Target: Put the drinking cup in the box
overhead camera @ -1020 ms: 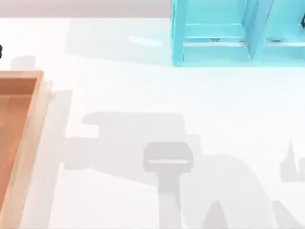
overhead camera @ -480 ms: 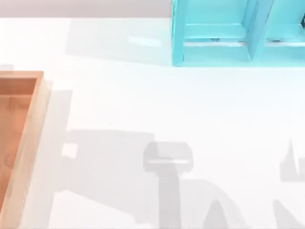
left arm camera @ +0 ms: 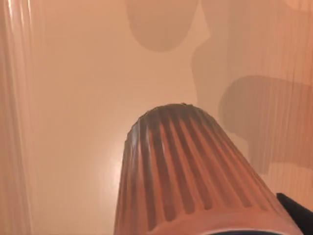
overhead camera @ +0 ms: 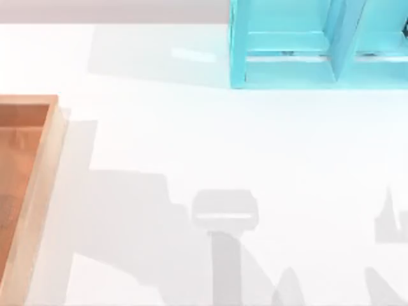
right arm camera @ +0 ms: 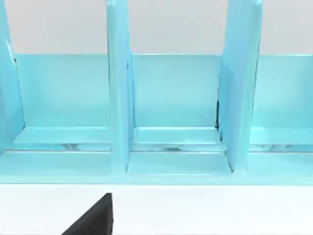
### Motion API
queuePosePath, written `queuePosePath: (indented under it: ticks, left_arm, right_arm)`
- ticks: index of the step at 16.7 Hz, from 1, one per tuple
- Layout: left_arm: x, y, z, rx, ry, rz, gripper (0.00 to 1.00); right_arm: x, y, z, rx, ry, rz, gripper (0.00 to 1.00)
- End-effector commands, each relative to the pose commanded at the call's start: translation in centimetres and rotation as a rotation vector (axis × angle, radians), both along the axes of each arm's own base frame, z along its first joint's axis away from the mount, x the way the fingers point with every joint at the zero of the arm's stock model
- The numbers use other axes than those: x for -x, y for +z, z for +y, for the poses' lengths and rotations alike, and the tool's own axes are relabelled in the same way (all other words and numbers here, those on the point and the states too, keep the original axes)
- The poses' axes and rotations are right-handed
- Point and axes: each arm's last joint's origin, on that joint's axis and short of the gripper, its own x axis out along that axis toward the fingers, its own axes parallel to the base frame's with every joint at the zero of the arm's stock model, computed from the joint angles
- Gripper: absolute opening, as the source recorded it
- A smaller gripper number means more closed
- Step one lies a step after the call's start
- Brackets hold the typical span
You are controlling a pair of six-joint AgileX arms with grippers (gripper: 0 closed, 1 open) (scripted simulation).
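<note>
One drinking cup point(left arm camera: 195, 176) sits close under the left wrist camera, ribbed side up, over the orange-tan floor of the box point(left arm camera: 73, 122); whether it hangs clear or touches that floor cannot be told, nor how the left gripper's jaws stand. On the table point(overhead camera: 223, 140), the box point(overhead camera: 38, 191) lies at the left edge. Farther off, the light blue shelf frame point(overhead camera: 287, 51) stands along the far edge, facing the right wrist camera point(right arm camera: 171, 107).

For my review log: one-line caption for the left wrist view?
Ribbed copper-toned drinking cup seen close from the left wrist, above the box's orange-tan wooden floor, its shadow cast on the wood.
</note>
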Motion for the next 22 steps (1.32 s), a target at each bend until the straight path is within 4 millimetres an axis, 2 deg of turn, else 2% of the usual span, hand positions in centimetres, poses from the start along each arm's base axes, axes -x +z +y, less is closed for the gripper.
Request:
queuePosePath:
  ticks: [3, 7, 20, 22]
  left_arm:
    - [0.05, -1.68, 0.06, 0.001, -0.002, 0.004, 0.0]
    - [0.06, -1.74, 0.06, 0.001, -0.001, 0.003, 0.0]
    - [0.06, -1.74, 0.06, 0.001, -0.001, 0.003, 0.98]
    - [0.06, -1.74, 0.06, 0.001, -0.001, 0.003, 1.0]
  right_arm:
    - [0.0, 0.0, 0.0, 0.0, 0.0, 0.0, 1.0]
    - [0.0, 0.0, 0.0, 0.0, 0.0, 0.0, 1.0]
    - [0.0, 0.0, 0.0, 0.0, 0.0, 0.0, 1.0]
    - [0.0, 0.0, 0.0, 0.0, 0.0, 0.0, 1.0]
